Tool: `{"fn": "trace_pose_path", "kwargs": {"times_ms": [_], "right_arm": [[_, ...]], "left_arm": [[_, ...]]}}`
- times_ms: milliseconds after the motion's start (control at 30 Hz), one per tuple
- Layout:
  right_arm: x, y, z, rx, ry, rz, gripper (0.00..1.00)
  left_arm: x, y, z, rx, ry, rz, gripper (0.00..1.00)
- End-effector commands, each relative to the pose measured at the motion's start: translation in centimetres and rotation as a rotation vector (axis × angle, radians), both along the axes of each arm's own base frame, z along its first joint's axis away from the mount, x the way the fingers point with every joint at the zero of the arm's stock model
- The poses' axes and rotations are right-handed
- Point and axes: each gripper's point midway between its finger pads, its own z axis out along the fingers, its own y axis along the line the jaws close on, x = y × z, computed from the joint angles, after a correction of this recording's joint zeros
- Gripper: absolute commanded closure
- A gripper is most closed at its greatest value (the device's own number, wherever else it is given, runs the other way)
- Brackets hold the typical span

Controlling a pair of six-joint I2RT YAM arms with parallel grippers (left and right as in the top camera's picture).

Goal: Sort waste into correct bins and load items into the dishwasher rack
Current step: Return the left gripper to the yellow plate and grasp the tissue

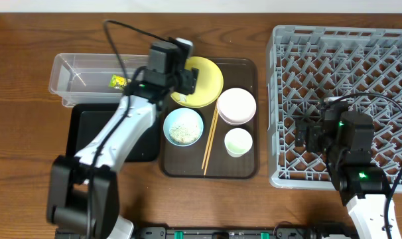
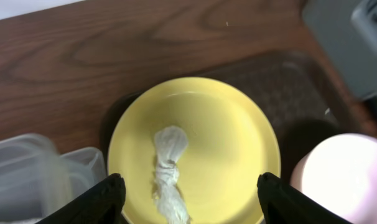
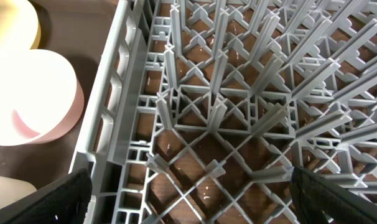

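Left of desk (image 1: 22,133): clear tub (image 1: 88,57) with the wrapper (image 1: 117,81) lying inside it. Black tray (image 1: 81,119) sits just in front of the tub; nothing seen in the part the arm leaves visible. Left jaws hang over the plate (image 2: 226,143), released and spread wide, grasping nothing. A white wad (image 2: 167,168), twisted and tissue-like (material not certain), lies on the plate between the fingers (image 2: 107,199), touched by neither. Judged step: lift that wad off as waste. To do it well: drop straight down with the wad centred and stop short of the plate so the tips neither scrape nor tip it. Clench on the thick middle rather than the thin tail, then raise clear of the rim before swinging left toward the bins. Risk: a light wad may slip out or cling to one finger. Plate sits at the far left corner of the brown tray (image 1: 244,166). Also on that tray: blue bowl (image 1: 166,123) holding rice (image 1: 183,133), chopsticks (image 1: 209,139) just beside it, white bowl (image 1: 236,106), cup (image 1: 238,141). Rack (image 1: 340,32) at far right, no dishes in it yet; right jaws hover over its near left part, released, fully spread, empty. Count: tub 1, black tray 1, wrapper 1, wad 1, plate 1, bowls 2, cup 1, chopsticks apparently 1 pair, brown tray 1, rack 1.
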Motion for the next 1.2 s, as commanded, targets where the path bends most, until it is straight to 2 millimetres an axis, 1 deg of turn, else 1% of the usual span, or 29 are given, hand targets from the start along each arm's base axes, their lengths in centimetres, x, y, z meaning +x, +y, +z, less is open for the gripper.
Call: {"fn": "trace_pose_path", "kwargs": {"times_ms": [0, 133, 233, 267, 500, 567, 633, 700, 733, 767, 833, 900, 967, 1033, 1067, 1167], "right_arm": [[0.3, -0.1, 0.8, 0.017, -0.016, -0.013, 0.01], [0.3, -0.1, 0.8, 0.017, -0.016, -0.013, 0.01], [0.3, -0.1, 0.7, 0.017, -0.011, -0.013, 0.01], [0.2, -0.1, 0.7, 0.017, -0.010, -0.013, 0.01], [0.2, -0.1, 0.7, 0.016, -0.009, -0.013, 0.01], [0.2, -0.1, 0.7, 0.016, -0.009, -0.013, 0.01], [0.2, -0.1, 0.7, 0.016, -0.009, -0.013, 0.01], [0.2, -0.1, 0.7, 0.016, -0.009, -0.013, 0.01], [0.2, -0.1, 0.7, 0.016, -0.008, -0.013, 0.01], [0.2, -0.1, 0.6, 0.016, -0.007, -0.013, 0.01], [0.2, -0.1, 0.6, 0.016, -0.005, -0.013, 0.01], [0.2, -0.1, 0.6, 0.016, -0.005, -0.013, 0.01], [0.2, -0.1, 0.6, 0.016, -0.005, -0.013, 0.01], [0.1, -0.1, 0.6, 0.016, -0.004, -0.013, 0.01], [0.1, -0.1, 0.6, 0.016, -0.003, -0.013, 0.01], [0.1, -0.1, 0.6, 0.016, -0.003, -0.013, 0.01]], "left_arm": [[1.0, 0.1, -3.2, 0.113, 0.008, -0.019, 0.28], [1.7, 0.0, -6.1, 0.130, 0.036, -0.016, 0.28], [2.4, 0.9, -7.7, 0.178, 0.039, 0.028, 0.28], [2.4, 0.9, -8.3, 0.181, 0.045, 0.028, 0.27], [1.8, 1.1, -12.2, 0.205, 0.124, 0.018, 0.28], [1.4, 1.2, -13.2, 0.214, 0.151, 0.017, 0.33], [1.2, 1.3, -13.6, 0.219, 0.164, 0.016, 0.38], [1.1, 1.3, -13.7, 0.222, 0.171, 0.015, 0.45], [1.0, 1.4, -13.8, 0.223, 0.174, 0.015, 0.51], [0.9, 1.4, -13.8, 0.224, 0.177, 0.014, 0.57], [0.9, 1.4, -13.9, 0.225, 0.181, 0.014, 0.75], [0.8, 1.4, -13.8, 0.226, 0.183, 0.014, 0.88], [0.7, 1.4, -13.6, 0.226, 0.184, 0.014, 0.93], [0.8, 1.4, -12.7, 0.221, 0.172, 0.015, 0.94], [0.8, 1.4, -12.1, 0.212, 0.162, 0.022, 0.94], [1.3, 1.2, -8.9, 0.161, 0.110, 0.061, 0.94]]}}
